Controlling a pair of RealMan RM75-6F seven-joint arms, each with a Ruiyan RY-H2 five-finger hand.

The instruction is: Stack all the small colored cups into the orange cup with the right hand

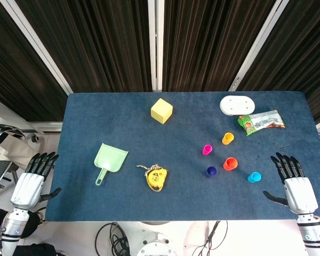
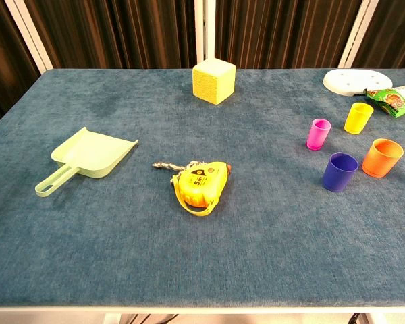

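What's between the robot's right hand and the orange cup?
The light blue cup sits between the right hand and the orange cup, seen in the head view.

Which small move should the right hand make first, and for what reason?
Probably the right hand should reach forward-left to the light blue cup, the cup nearest to it. The hand is open at the table edge holding nothing, and the orange cup is empty, with every cup standing apart.

light: bright, even, overhead; shadows: short, soft | focus: sharp; glare: none
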